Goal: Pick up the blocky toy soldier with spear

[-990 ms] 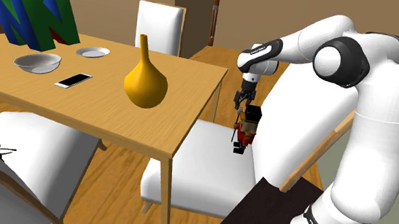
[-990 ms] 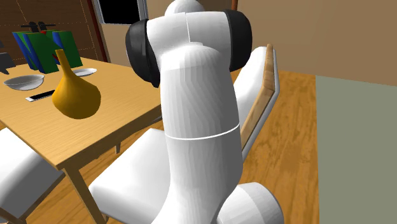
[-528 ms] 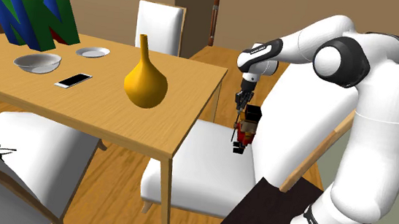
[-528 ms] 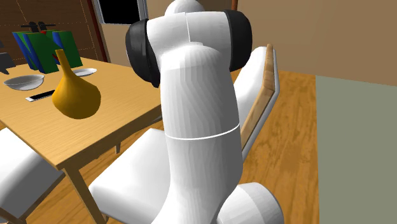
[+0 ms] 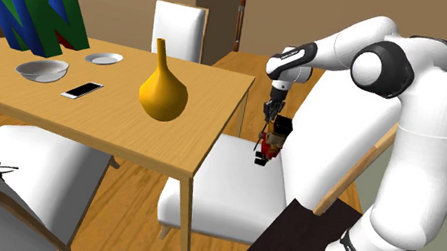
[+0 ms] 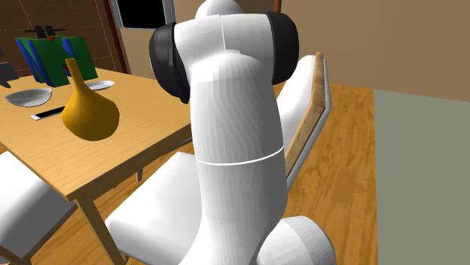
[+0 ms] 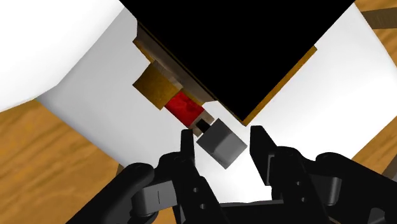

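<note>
The blocky toy soldier [image 5: 271,142], with its dark head, red body and thin dark spear, hangs tilted just above the white chair seat [image 5: 217,186] beside the table's corner. My black gripper [image 5: 272,114] comes down on it from above and is shut on its spear's top end. In the wrist view the fingers [image 7: 186,147] clasp the spear's grey block [image 7: 221,143] beside the soldier's head, and its red body [image 7: 184,108] and a brown part [image 7: 154,86] stretch away from the gripper [image 7: 222,137] over the white seat.
The wooden table [image 5: 91,114] carries a yellow vase [image 5: 163,91], a phone [image 5: 82,90], a bowl [image 5: 41,69], a plate [image 5: 104,58] and a large coloured N-shaped block [image 5: 37,22]. White chairs surround it. My arm [image 6: 233,135] hides the soldier in the second exterior view.
The fingers have closed on the soldier. It has since moved slightly up and toward the shoulder view's left, and now leans instead of standing on the seat.
</note>
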